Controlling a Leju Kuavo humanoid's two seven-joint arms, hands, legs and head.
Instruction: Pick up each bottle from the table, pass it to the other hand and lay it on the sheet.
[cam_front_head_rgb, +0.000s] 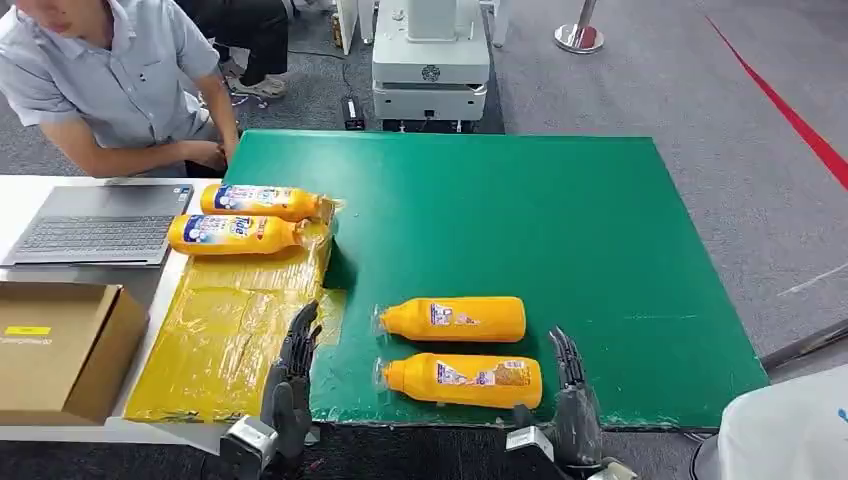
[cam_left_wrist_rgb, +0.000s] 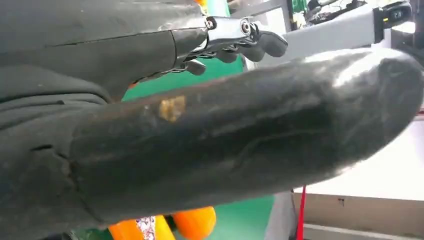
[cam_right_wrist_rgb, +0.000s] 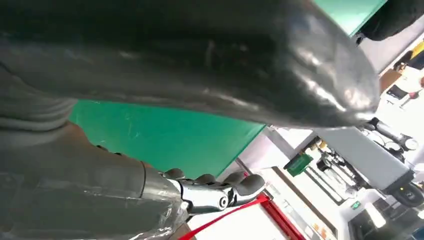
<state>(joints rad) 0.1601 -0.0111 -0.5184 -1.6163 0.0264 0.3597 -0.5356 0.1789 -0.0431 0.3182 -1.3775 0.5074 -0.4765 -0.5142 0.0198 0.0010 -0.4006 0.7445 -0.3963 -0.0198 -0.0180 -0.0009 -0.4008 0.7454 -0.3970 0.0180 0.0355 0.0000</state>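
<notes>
Two orange bottles (cam_front_head_rgb: 455, 319) (cam_front_head_rgb: 465, 381) lie side by side on the green table (cam_front_head_rgb: 560, 230), well apart from the yellow sheet (cam_front_head_rgb: 225, 340), where two more bottles (cam_front_head_rgb: 262, 201) (cam_front_head_rgb: 235, 234) lie at its far end. The left hand (cam_front_head_rgb: 290, 385) hovers at the sheet's near edge and the right hand (cam_front_head_rgb: 572, 410) just beside the nearest bottle, both empty with fingers extended and apart. A laptop (cam_front_head_rgb: 95, 225), a cardboard box (cam_front_head_rgb: 60, 345) and a seated person (cam_front_head_rgb: 120, 85) lie beyond the sheet's outer side.

The right hand (cam_right_wrist_rgb: 215, 192) hangs with fingers (cam_right_wrist_rgb: 247, 184) extended and holding nothing, beside the green desk (cam_right_wrist_rgb: 165, 135) edge.
</notes>
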